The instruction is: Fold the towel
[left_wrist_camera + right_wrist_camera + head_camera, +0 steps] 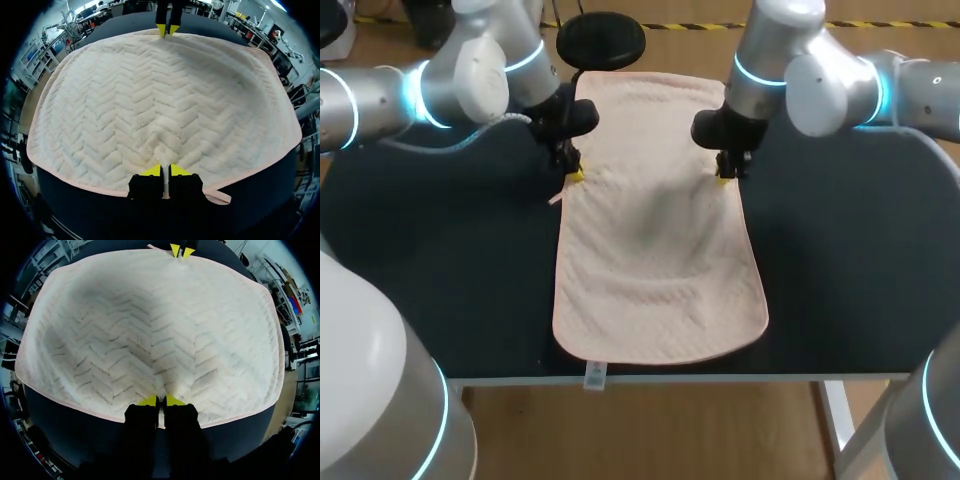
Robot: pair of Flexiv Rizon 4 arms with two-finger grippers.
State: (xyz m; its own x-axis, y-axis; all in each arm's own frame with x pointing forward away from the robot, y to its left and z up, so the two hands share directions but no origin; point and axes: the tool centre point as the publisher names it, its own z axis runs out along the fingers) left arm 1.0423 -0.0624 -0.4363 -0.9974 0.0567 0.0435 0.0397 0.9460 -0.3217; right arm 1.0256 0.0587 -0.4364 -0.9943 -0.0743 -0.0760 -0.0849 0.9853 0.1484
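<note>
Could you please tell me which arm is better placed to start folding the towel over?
Neither, judging by this: the left end effector is shut on the towel at its left edge, the right end effector at its right edge, directly opposite, so both would likely lift together.

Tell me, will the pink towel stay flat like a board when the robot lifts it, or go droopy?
Probably droopy: the pale pink fluffy towel puckers where the left hand and right hand pinch its edges. It looks thin, so it is likely light. Its fuzzy zigzag weave should grip rather than slip.
</note>
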